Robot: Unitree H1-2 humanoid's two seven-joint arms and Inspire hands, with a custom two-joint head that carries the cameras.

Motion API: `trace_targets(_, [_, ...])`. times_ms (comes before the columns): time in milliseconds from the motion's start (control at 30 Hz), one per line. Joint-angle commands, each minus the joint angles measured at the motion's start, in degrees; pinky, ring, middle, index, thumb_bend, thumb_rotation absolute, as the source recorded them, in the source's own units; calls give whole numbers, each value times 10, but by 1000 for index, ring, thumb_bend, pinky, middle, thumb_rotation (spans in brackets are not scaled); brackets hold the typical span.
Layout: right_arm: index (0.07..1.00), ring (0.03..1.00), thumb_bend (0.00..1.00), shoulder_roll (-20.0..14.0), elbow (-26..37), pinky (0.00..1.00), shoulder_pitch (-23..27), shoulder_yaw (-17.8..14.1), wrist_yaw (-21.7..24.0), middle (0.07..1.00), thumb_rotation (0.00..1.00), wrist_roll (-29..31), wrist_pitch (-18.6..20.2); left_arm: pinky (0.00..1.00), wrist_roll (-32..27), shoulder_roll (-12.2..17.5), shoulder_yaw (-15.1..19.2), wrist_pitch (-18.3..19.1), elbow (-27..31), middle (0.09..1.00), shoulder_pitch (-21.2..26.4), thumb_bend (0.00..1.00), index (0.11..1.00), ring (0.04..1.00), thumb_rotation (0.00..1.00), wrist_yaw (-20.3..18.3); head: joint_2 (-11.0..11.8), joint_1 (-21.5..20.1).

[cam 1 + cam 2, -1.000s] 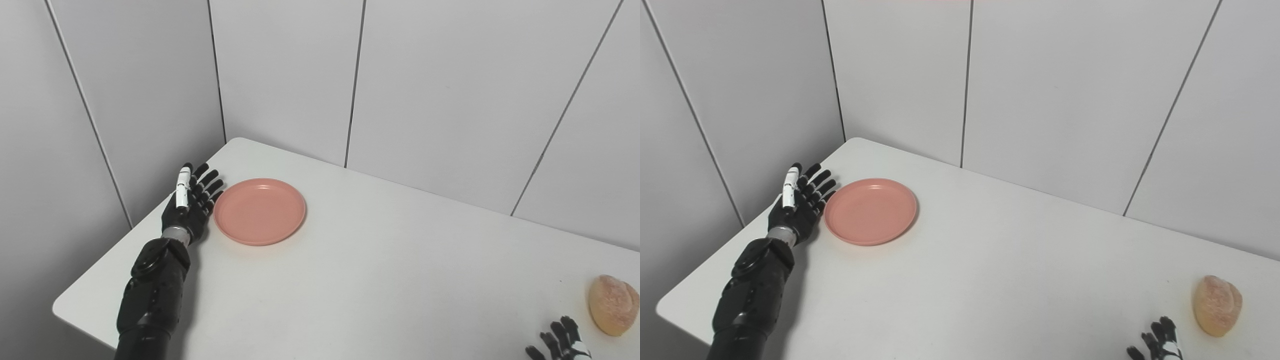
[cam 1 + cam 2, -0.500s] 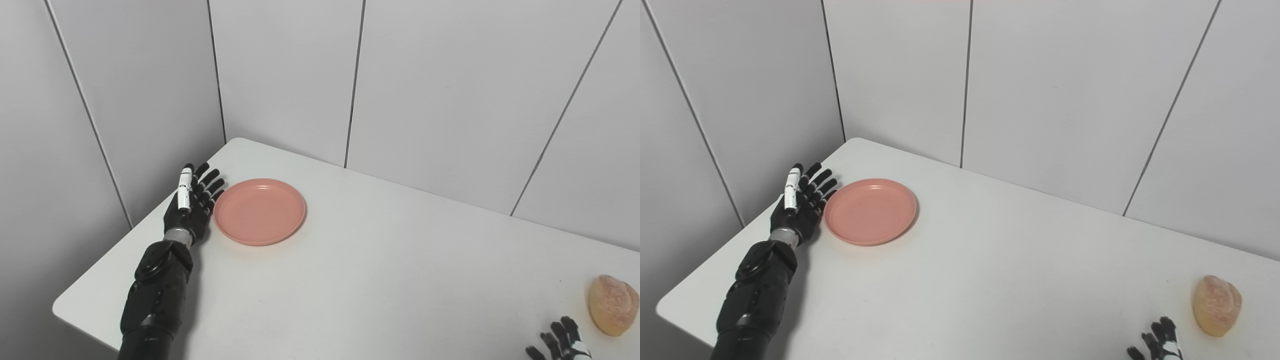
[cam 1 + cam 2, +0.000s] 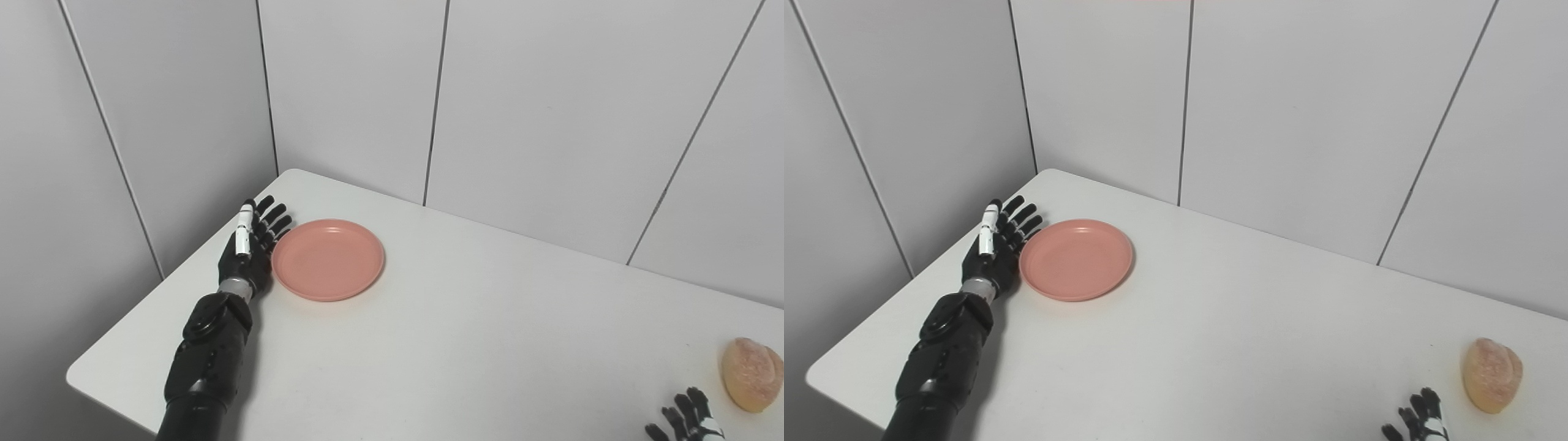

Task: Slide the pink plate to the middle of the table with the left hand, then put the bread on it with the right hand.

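Observation:
The pink plate (image 3: 328, 260) lies flat near the table's far left corner. My left hand (image 3: 250, 248) stands edge-on with its fingers spread, open, its palm side pressed against the plate's left rim. The bread (image 3: 751, 374), a round golden roll, rests on the table at the right of my view. My right hand (image 3: 686, 422) shows only its fingertips at the bottom right, apart and empty, just left of and nearer than the bread.
The white table (image 3: 465, 349) is set in a corner of grey panelled walls (image 3: 527, 110). Its left edge runs close behind my left arm, and its rounded front left corner (image 3: 76, 378) is near the arm's elbow.
My left hand has pushed to the right and the pink plate has slid a little to the right with it. The right hand and the bread have stayed put.

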State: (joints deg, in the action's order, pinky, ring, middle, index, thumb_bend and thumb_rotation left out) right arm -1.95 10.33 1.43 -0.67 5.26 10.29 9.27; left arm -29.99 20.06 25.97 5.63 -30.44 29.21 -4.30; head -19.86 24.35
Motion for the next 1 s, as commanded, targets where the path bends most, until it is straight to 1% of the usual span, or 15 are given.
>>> trace_targets(0, [1000,1000,206,2,9,1000,6,-1,-2,1000,1000,-1,-7,880,-1,-8,-9,4,-7,875,9,309,859,879,1000,-10,-1,-2])
trace_targets(67, [1000,1000,207,3,6,1000,6,-2,0,1000,1000,2,-11,901,-3,-12,-11,5,-11,889,12,321,875,889,1000,-18,-2,-4])
trace_targets(133, [1000,1000,210,3,6,1000,6,-2,0,1000,1000,1,-13,898,-2,-16,-13,3,-18,888,16,325,877,886,1000,-21,-3,-7])
trace_targets(267, [1000,1000,225,2,7,1000,6,0,1,1000,1000,-1,-12,895,3,-23,-19,-1,-34,877,25,354,861,879,1000,-25,-5,-10])
trace_targets(367, [1000,1000,217,2,7,1000,5,0,1,1000,1000,-1,-13,878,4,-27,-25,-7,-46,864,29,369,849,865,1000,-33,-8,-13])
trace_targets(467, [1000,1000,212,4,9,1000,5,0,-1,1000,1000,-3,-13,872,5,-34,-33,-9,-44,854,29,389,848,853,1000,-38,-10,-16])
trace_targets(533, [1000,1000,211,3,10,1000,4,2,-2,1000,1000,-7,-13,849,4,-39,-36,-6,-43,839,30,389,832,837,1000,-36,-11,-21])
trace_targets(600, [1000,1000,210,4,11,1000,4,3,-3,1000,1000,-10,-12,840,1,-40,-39,-5,-46,839,30,390,833,835,1000,-43,-13,-25])
trace_targets(667, [1000,1000,206,5,13,1000,3,5,-4,1000,1000,-11,-10,837,1,-43,-44,-7,-42,843,28,384,837,837,1000,-52,-14,-29])
trace_targets(767, [1000,1000,186,6,16,1000,3,7,-5,1000,1000,-15,-9,827,7,-51,-53,-6,-34,843,27,367,830,834,1000,-50,-17,-35])
trace_targets(800, [1000,1000,178,7,17,1000,3,7,-5,1000,1000,-15,-9,813,9,-53,-55,-7,-35,835,28,369,816,824,1000,-49,-17,-35])
trace_targets(867, [1000,1000,171,8,20,1000,3,8,-5,1000,1000,-15,-7,815,8,-57,-60,-6,-31,837,28,377,817,825,1000,-51,-20,-40])
trace_targets(967, [1000,1000,162,11,25,1000,2,10,-9,1000,1000,-19,-7,823,5,-67,-68,11,-5,845,22,386,824,833,1000,-45,-25,-49])
